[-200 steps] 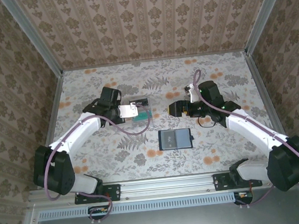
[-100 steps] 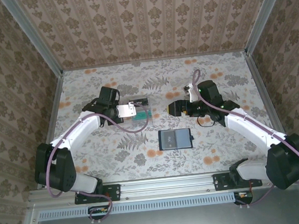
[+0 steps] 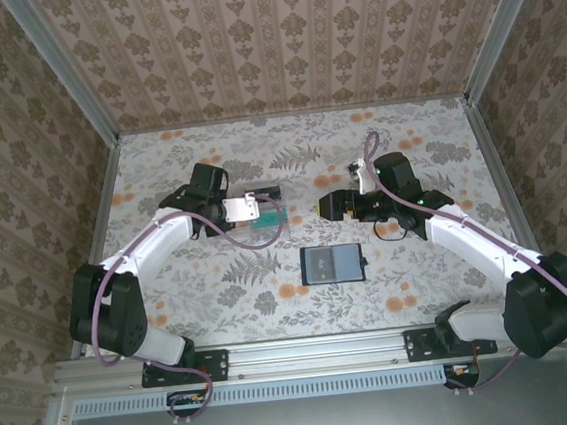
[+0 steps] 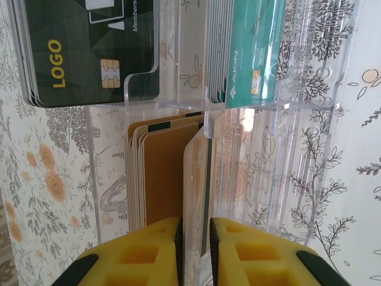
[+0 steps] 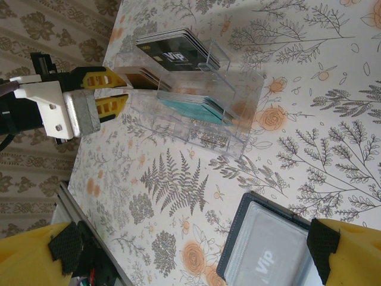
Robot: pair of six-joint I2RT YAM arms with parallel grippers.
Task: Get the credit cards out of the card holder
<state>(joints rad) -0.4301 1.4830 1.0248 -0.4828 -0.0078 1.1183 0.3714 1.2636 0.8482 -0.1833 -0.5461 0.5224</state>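
The dark navy card holder lies open on the table, a card marked VIP under its grey sleeve. My right gripper hangs wide open just above it, holding nothing, beside the clear box in the top view. My left gripper is at the near end of the clear plastic box. A clear plastic wall of the box stands between its yellow fingers, next to a tan stack. The jaws are slightly parted, with a sliver of gap on the right.
The box also holds black cards marked LOGO and teal cards. Floral table surface lies around the holder. Walls close the table at the back and both sides.
The left jaws have parted a little around the wall of the box. The left arm shifted slightly; the right arm barely moved.
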